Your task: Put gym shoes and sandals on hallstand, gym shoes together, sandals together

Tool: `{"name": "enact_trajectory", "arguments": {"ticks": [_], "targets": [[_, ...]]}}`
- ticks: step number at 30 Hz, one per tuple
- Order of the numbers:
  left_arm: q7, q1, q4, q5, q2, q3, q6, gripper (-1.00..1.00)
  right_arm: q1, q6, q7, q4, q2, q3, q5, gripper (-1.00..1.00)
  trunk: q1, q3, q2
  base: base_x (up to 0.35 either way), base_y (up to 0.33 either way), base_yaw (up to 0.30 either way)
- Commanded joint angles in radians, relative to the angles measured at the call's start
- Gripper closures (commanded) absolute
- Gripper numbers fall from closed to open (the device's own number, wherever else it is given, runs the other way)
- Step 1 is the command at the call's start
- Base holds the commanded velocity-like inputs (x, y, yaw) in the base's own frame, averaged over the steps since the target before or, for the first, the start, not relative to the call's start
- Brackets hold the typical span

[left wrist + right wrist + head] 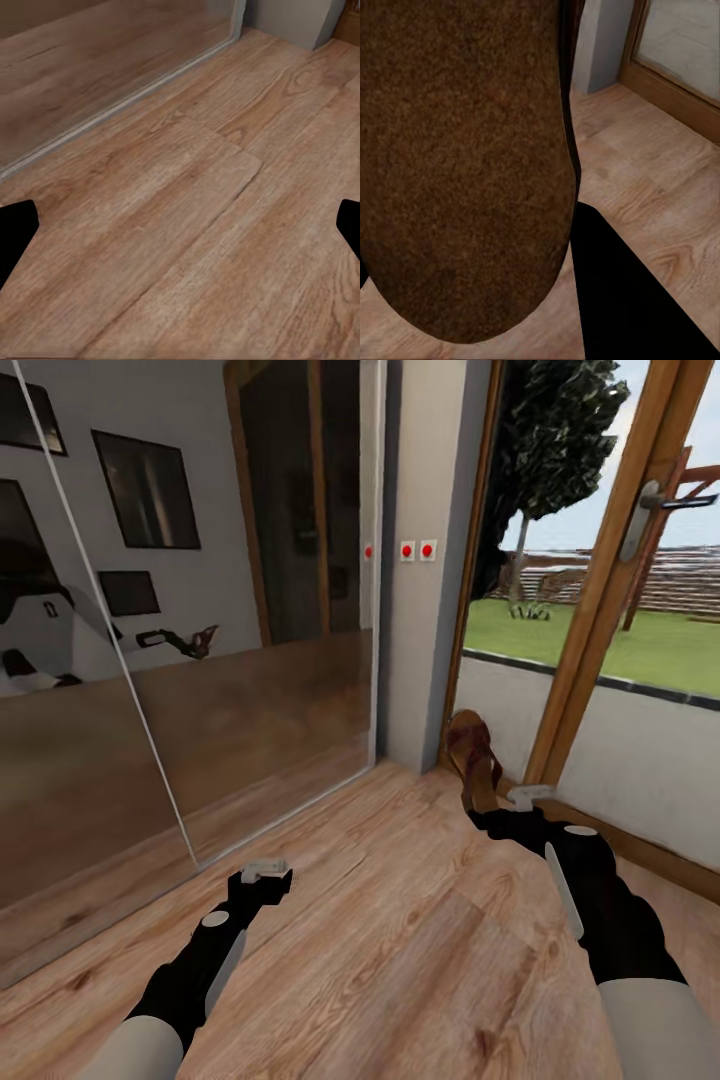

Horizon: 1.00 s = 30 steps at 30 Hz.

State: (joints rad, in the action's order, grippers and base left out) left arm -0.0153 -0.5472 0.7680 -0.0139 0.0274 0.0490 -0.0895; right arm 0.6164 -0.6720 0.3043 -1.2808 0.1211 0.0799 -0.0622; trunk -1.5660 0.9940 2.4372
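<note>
By the glass door, a sandal sits in the right claw.

Sandal sole grainy, cork-like (matt).

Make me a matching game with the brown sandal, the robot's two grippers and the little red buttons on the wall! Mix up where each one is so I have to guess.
Things:
1. dark reddish-brown strap sandal with a tan sole
2. left gripper
3. right gripper
4. two small red-and-white square wall buttons

Places or states:
A. on the grey wall pillar between the mirror and the glass door
B. over bare wood-plank floor, near the mirrored sliding door
C. tipped up at the corner, at the tip of one arm
D. reaching to the sandal, by the wooden door frame

Pairs: 1-C, 2-B, 3-D, 4-A
</note>
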Motion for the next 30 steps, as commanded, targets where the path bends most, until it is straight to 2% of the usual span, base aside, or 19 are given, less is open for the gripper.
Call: {"name": "enact_trajectory", "arguments": {"ticks": [1, 30], "targets": [[-0.002, 0.000, 0.001, -0.001, 0.000, 0.000, -0.006, -1.00, 0.001, -0.006, 0.004, -0.002, 0.000, 0.001, -0.002, 1.00, 0.000, 0.000, 0.000, 0.000, 0.000, 0.254], [-0.002, 0.000, 0.001, -0.001, 0.001, 0.000, -0.006, -1.00, 0.001, -0.006, 0.004, -0.002, 0.000, 0.001, -0.002, 1.00, 0.000, -0.027, 0.000, 0.000, 0.000, 0.254]]}}
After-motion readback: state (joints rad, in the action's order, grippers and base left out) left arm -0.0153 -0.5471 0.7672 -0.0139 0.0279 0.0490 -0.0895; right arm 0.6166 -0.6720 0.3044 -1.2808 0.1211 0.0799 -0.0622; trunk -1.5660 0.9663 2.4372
